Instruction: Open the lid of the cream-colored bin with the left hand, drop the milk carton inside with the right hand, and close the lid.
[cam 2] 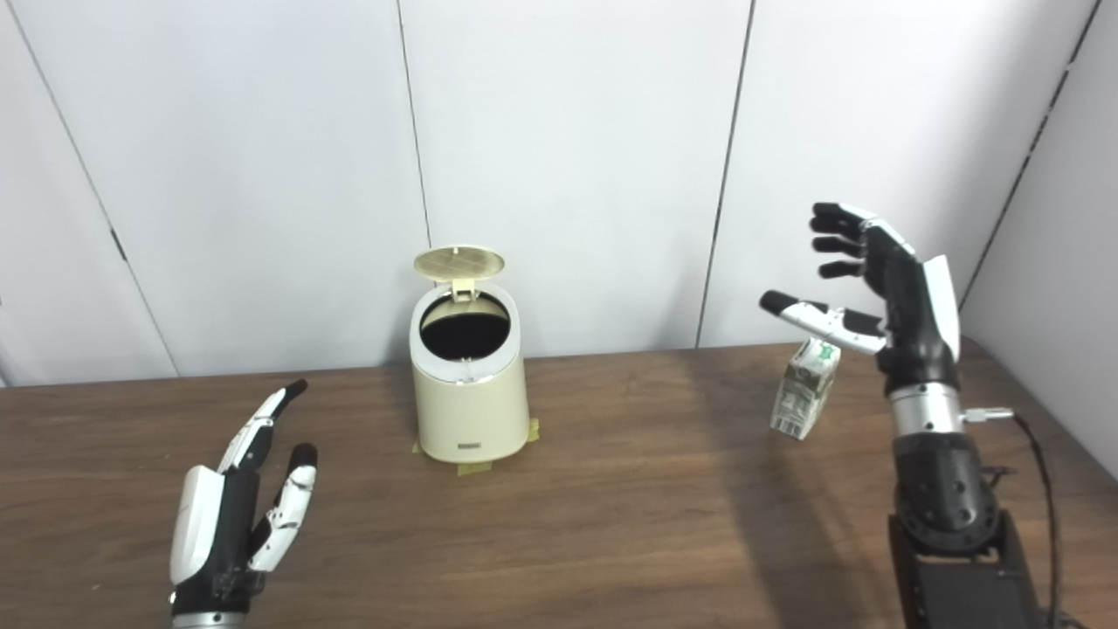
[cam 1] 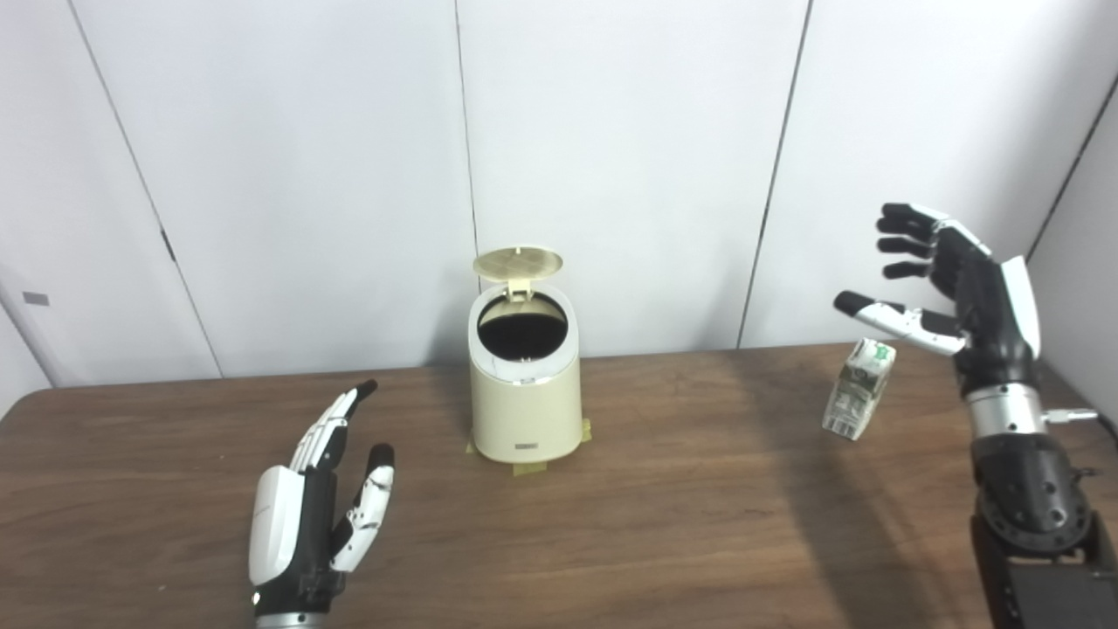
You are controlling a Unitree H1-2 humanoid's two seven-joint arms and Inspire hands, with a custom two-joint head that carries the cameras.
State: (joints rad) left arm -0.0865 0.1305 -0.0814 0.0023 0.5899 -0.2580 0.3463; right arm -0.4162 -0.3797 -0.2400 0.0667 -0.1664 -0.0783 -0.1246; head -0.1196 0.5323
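Left eye view shows the right hand [cam 1: 948,288] raised at the far right, fingers spread and empty, its thumb reaching out over the top of the milk carton [cam 1: 859,390]. From here I cannot tell whether the thumb touches the carton or only hangs above it. The carton stands upright on the counter [cam 1: 699,524], well apart from the bin.

The left hand [cam 1: 314,515] rests low at the near left, fingers extended and apart, holding nothing, clear of the bin.

The cream-colored bin [cam 1: 525,402] sits at the far middle of the counter, with strips of tape showing at its base. Its lid [cam 1: 518,262] stands up on the hinge at the back, and the dark opening faces up.

Judging by this, the first step is done: the lid is open. The carton is not yet grasped, so picking it up, carrying it left over the opening, dropping it in and closing the lid all remain.
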